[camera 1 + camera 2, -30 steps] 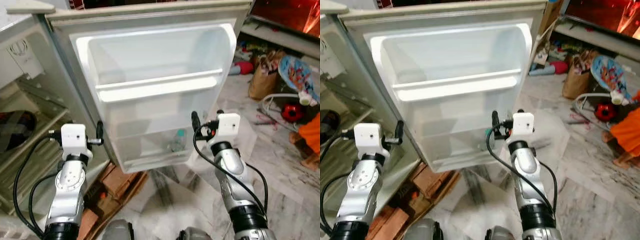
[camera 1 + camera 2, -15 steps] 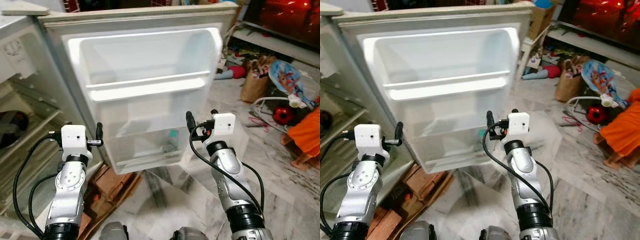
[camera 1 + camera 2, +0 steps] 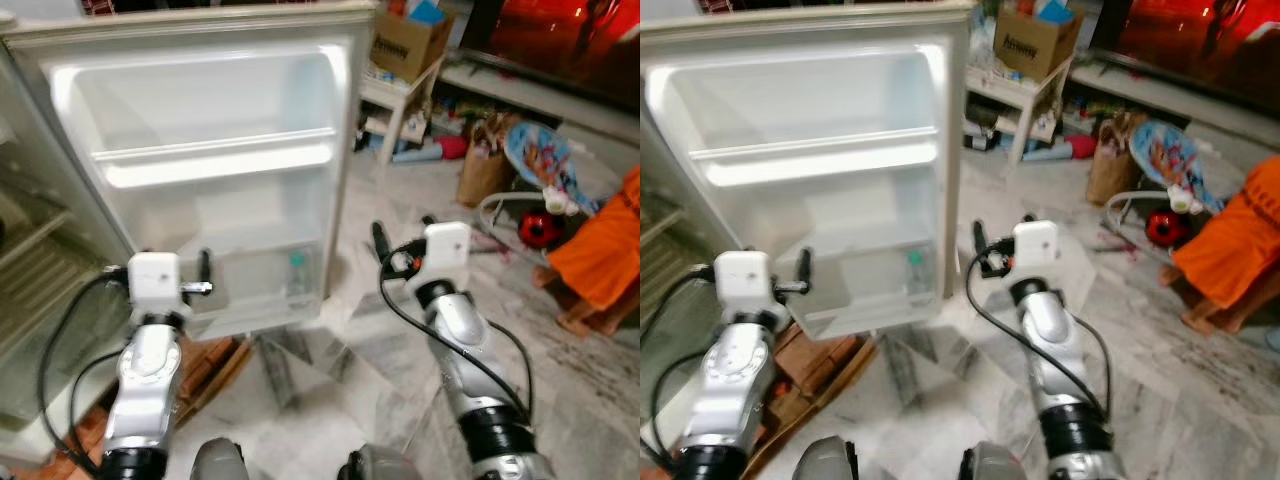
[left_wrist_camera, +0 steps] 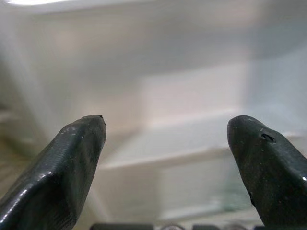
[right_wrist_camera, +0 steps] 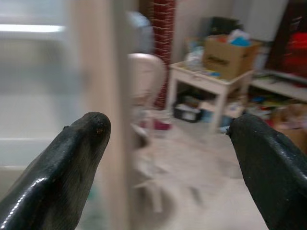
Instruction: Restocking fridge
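Fridge door point(image 3: 200, 180) stands wide open, upper left of the frame, its inner racks facing the camera; one small bottle point(image 3: 296, 272) with a green cap sits in the bottom door bin point(image 3: 255, 290), otherwise the racks look bare. Left gripper point(image 3: 203, 272) is raised right in front of that bin, jaws spread wide with nothing between them (wrist view looks straight into the white door liner). Right gripper point(image 3: 400, 240) is raised at centre right over the marble floor point(image 3: 330, 380), past the door's free edge, jaws likewise released and empty. So nothing is in hand to stock, and my read is the step is fetching supplies. The cardboard box point(image 3: 405, 40) on the small white table point(image 3: 400, 100) at top centre is a likely source, though I can't tell what's in it. To do it well: swing the right arm clear of the door edge before turning, keep both arms tucked while walking, and watch the clutter at right, a paper bag point(image 3: 480, 170) and toys on the floor. Leave the door as it is so the bins stay reachable on return. Wooden boards point(image 3: 215, 365) lie under the door's lower edge, so step wide of them.
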You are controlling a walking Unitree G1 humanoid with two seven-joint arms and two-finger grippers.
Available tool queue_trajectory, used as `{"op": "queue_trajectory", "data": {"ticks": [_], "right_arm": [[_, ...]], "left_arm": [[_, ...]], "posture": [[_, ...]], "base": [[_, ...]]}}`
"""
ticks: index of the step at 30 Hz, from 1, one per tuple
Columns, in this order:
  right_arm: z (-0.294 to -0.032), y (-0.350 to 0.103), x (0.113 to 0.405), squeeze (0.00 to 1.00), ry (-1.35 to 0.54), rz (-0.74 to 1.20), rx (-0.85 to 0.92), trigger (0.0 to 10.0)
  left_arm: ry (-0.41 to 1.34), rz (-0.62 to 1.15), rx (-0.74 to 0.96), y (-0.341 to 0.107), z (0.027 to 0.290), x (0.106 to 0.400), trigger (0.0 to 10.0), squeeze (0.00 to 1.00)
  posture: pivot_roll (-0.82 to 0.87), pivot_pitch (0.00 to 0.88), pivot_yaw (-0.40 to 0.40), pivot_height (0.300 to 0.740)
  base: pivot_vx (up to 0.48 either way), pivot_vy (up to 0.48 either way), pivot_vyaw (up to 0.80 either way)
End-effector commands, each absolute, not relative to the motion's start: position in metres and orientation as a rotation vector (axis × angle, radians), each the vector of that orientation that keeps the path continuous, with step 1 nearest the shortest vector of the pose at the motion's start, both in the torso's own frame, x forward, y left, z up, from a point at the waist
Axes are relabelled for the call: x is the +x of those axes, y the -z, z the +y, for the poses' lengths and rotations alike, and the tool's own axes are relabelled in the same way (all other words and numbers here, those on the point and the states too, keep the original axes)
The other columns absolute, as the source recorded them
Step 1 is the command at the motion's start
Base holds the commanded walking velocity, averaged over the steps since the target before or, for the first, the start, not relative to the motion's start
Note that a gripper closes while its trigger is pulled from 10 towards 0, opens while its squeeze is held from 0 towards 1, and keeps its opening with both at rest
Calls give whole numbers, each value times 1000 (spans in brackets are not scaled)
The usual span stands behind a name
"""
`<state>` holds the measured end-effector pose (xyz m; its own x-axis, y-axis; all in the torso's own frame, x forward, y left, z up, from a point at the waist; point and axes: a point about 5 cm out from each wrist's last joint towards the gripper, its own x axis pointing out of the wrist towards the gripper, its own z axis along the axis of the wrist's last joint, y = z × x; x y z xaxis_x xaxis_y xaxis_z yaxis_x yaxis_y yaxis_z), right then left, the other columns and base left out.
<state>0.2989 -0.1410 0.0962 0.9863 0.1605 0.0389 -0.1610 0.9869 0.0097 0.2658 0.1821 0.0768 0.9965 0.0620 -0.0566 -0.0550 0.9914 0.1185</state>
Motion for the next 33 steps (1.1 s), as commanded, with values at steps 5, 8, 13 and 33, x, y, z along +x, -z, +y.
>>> {"op": "queue_trajectory", "data": {"ticks": [5, 8, 13, 33], "right_arm": [[-133, -104, 301, 0, -197, -85, -3, 10000], [-132, -105, 301, 0, -199, -92, -24, 10000], [-131, -106, 301, 0, -207, -99, -35, 10000], [-124, -108, 303, 0, -255, -121, -47, 10000]], "left_arm": [[-83, 62, 147, -80, 190, 267, 10000, 0], [-91, 74, 162, -78, 191, 268, 10000, 0], [-85, 73, 161, -79, 189, 269, 10000, 0], [-90, 82, 171, -77, 189, 271, 10000, 0]], "posture": [[-7, 61, -48, 740], [-6, 61, -48, 740], [-8, 62, -47, 740], [-5, 60, -46, 740]], "base": [[0, -462, 220], [0, -381, 775], [0, -380, 772], [0, -314, 752]]}}
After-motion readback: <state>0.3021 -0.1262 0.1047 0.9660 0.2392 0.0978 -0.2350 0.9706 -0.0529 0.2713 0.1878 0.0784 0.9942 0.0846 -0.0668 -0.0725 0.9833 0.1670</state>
